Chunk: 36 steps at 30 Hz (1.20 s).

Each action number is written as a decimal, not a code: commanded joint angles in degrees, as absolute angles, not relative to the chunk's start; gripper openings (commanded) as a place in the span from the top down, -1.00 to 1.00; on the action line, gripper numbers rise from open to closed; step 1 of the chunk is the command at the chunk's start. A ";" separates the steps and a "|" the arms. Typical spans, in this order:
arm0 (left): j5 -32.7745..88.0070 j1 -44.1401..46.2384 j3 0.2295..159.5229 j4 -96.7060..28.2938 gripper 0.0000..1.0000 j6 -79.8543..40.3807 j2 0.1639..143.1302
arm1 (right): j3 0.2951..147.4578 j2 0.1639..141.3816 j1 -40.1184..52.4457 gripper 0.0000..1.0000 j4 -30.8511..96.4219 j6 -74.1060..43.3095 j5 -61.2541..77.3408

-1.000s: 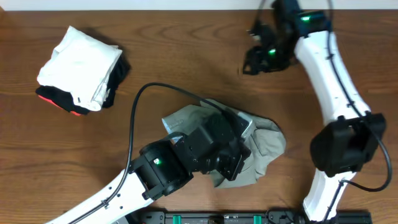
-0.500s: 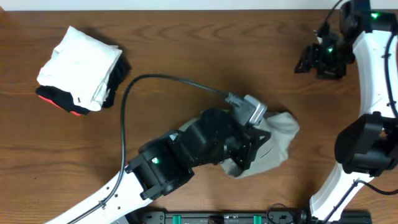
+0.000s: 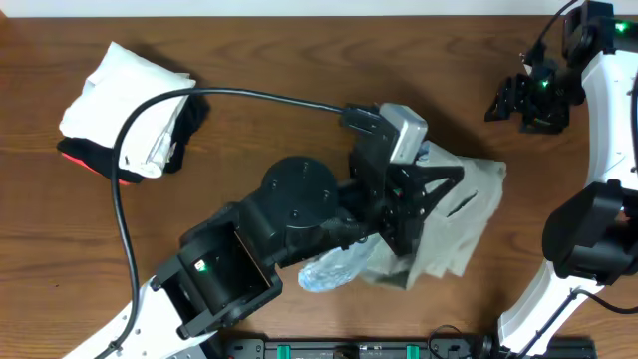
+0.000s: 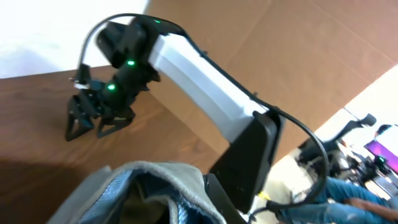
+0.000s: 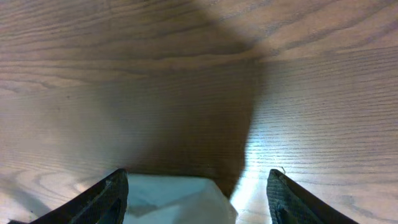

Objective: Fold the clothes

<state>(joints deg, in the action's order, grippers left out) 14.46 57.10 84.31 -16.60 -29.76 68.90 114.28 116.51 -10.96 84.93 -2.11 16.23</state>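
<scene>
The khaki trousers (image 3: pixel 471 214) are hanging right of centre from the raised left hand. The left arm (image 3: pixel 299 209) is covering their left part and blocking much of the overhead view. The left hand (image 3: pixel 427 196) is clenching a fold of them, and cloth is heaping up just before its camera. The right hand (image 3: pixel 520 100) is hovering released over bare wood, well apart at the far right. At the far left, a white folded garment (image 3: pixel 125 95) is sitting on black and red garments (image 3: pixel 185 120), and the arm's cable (image 3: pixel 249 95) is arching between them and the trousers.
</scene>
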 commanded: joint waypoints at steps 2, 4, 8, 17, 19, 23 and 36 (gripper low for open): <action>8.78 56.97 85.84 -16.38 0.88 -30.74 68.93 | 114.63 114.65 -11.29 -0.40 85.10 -1.19 16.25; 3.86 56.93 85.84 -17.21 0.88 -30.63 69.87 | 114.63 114.65 -11.29 -0.40 85.12 -1.19 16.25; -4.10 55.94 85.84 -18.20 0.88 -30.04 73.41 | 114.63 114.65 -11.29 -0.40 85.14 -1.19 16.27; -5.87 43.40 85.84 -15.29 0.88 -31.33 86.52 | 114.63 114.63 -11.18 -0.40 86.15 -1.17 16.27; -5.85 39.40 85.84 -14.11 0.88 -32.47 89.43 | 114.63 114.65 -11.18 -0.40 86.21 -1.17 16.27; -5.85 32.14 85.84 -11.31 0.88 -33.76 95.79 | 114.63 114.65 -11.18 -0.38 86.63 -1.17 16.29; 5.58 17.21 85.86 -8.84 -0.96 -18.22 104.29 | 114.63 114.56 -10.17 -0.37 86.48 5.34 19.07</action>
